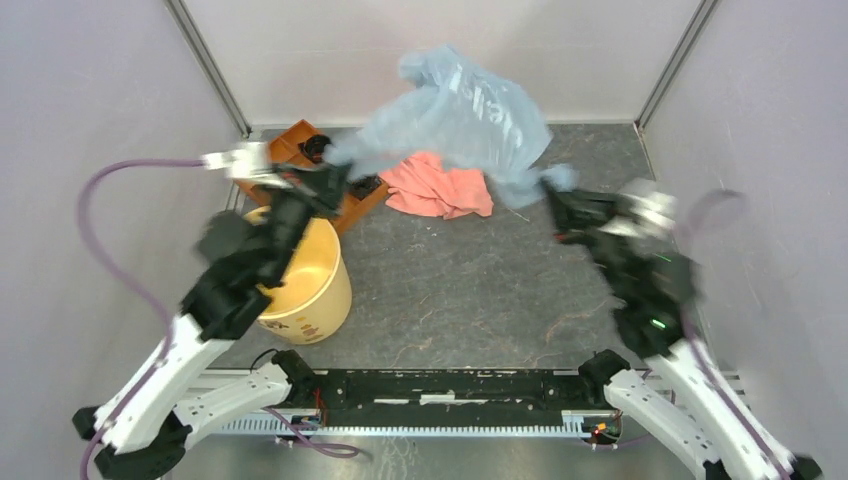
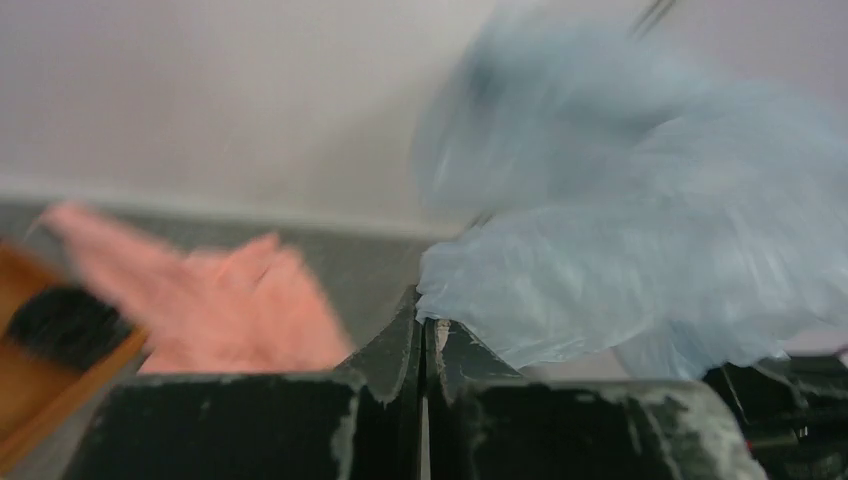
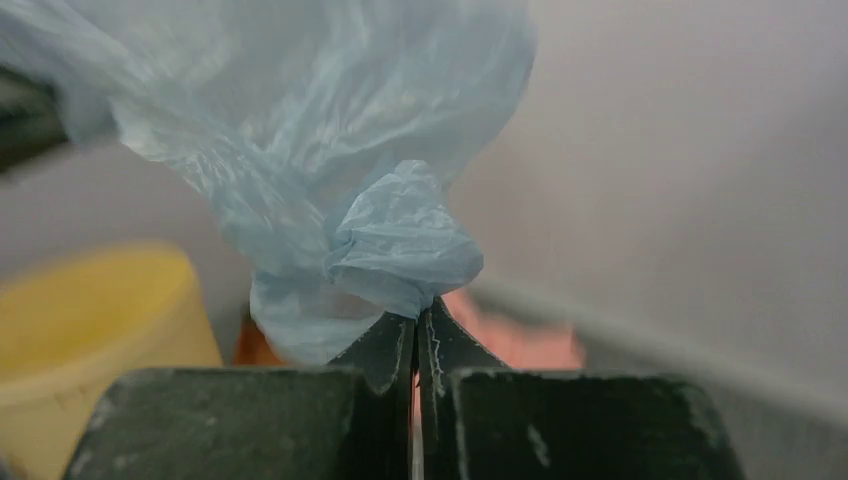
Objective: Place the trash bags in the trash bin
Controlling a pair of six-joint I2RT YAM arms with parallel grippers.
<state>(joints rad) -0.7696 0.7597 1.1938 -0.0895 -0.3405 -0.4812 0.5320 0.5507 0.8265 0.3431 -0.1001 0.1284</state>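
Note:
The pale blue trash bag hangs stretched in the air between both grippers, above the back of the table. My left gripper is shut on the bag's left end; the film spreads from its closed tips. My right gripper is shut on the bag's right end, a bunched knot of film at its tips. The tan-yellow trash bin stands upright at the front left, under my left arm, and shows blurred in the right wrist view.
A salmon-pink cloth lies on the table below the bag. An orange-brown compartment tray sits at the back left, behind the bin. Grey walls close in the left, right and back sides.

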